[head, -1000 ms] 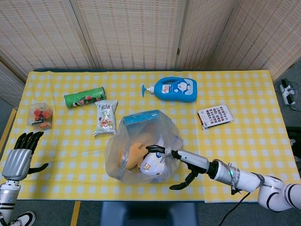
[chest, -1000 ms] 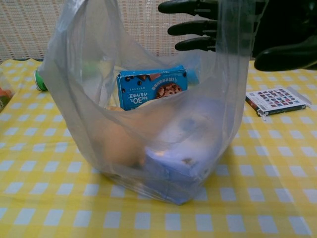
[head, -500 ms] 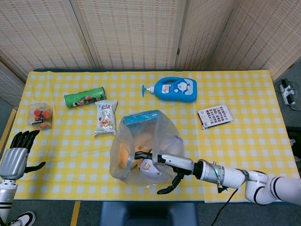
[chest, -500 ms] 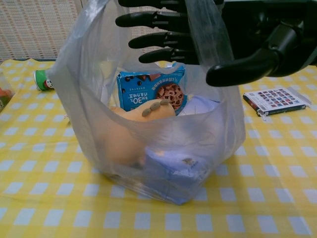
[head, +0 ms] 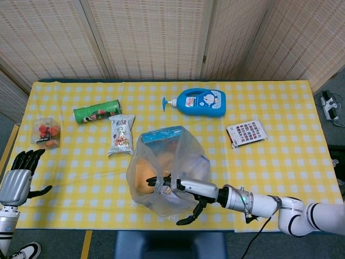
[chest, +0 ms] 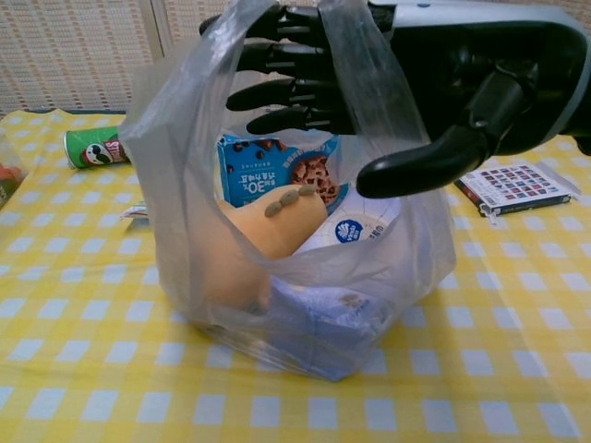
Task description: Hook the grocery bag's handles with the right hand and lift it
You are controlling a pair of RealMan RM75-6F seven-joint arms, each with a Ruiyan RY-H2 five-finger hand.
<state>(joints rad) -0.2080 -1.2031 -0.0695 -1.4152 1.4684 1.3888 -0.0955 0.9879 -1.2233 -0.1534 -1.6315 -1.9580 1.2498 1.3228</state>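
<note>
My right hand (chest: pixel 406 83) is spread, fingers (chest: pixel 277 92) poked leftward through the grocery bag (chest: pixel 295 277) handles (chest: pixel 355 65). The bag hangs below, so I lift straight up

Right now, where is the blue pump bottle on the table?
In the head view, the blue pump bottle lies on its side toward the far edge of the table, beyond the grocery bag and left of the small patterned box.

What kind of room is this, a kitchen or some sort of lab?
Probably a lab's mock grocery setup: a yellow checked tablecloth, woven screens behind, and a loose floor cable.
</note>
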